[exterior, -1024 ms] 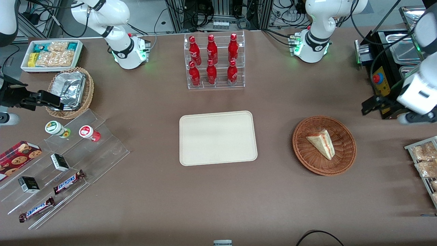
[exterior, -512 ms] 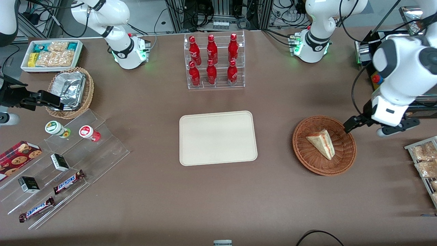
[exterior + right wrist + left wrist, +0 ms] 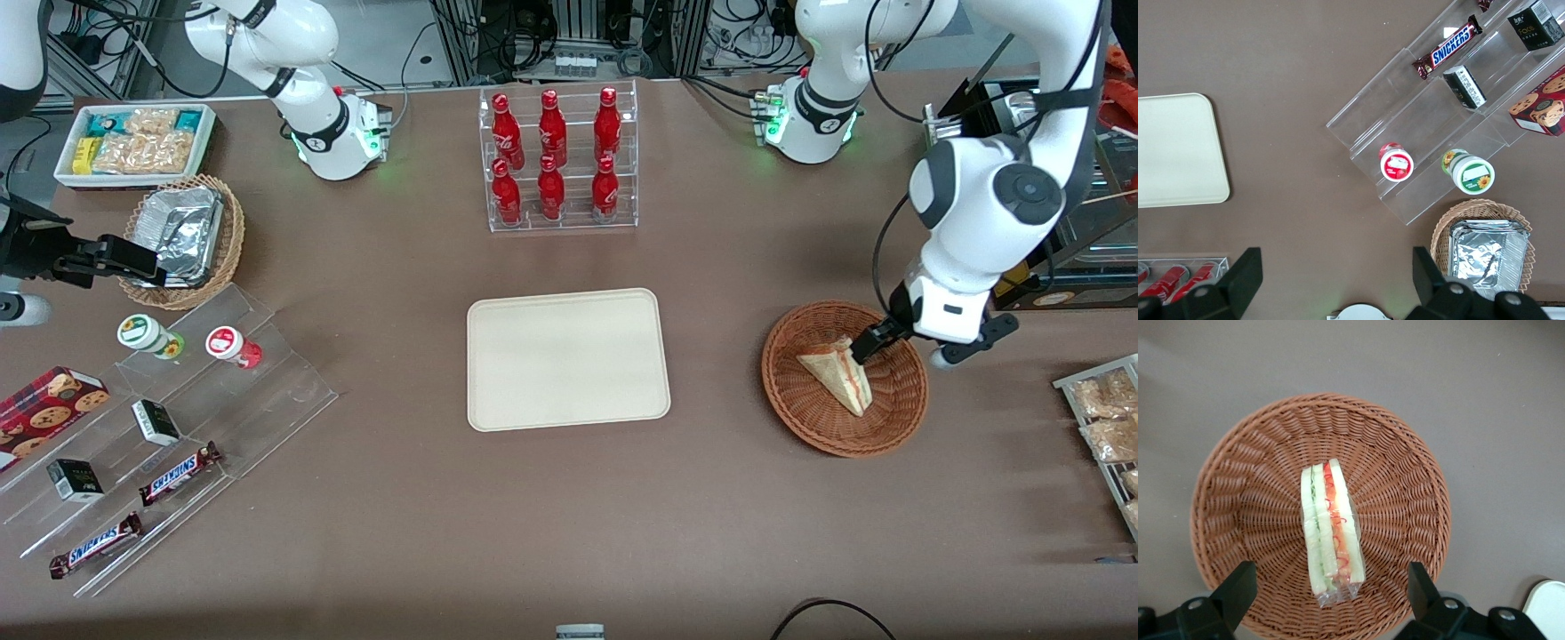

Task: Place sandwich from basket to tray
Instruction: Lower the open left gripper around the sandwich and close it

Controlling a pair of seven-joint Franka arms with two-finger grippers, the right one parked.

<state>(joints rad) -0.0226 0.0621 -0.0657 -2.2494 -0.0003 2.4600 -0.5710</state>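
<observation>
A small triangular sandwich [image 3: 1330,532] of pale bread, its red and green filling edge facing up, is lying inside the round reddish-brown wicker basket [image 3: 900,411], directly beneath the working arm's black two-finger gripper [image 3: 1331,590]. In the wrist view the fingers [image 3: 1237,591] are standing wide apart, straddling the wedge on either side with nothing between them yet; the gripper is holding nothing. The step in hand looks to be the approach for the pick: the gripper [image 3: 861,349] is hovering over the basket, at the sandwich's end farther from the front camera. The next move likely calls for a straight descent until the pads flank the bread faces, then a gentle close, since the soft wedge could crush or slip. The white arm is arching over from its end of the table, its wrist pointing steeply down. The flat cream-beige rectangular tray [image 3: 498,409] is waiting bare, well apart from the gripper, toward the parked arm's end.
</observation>
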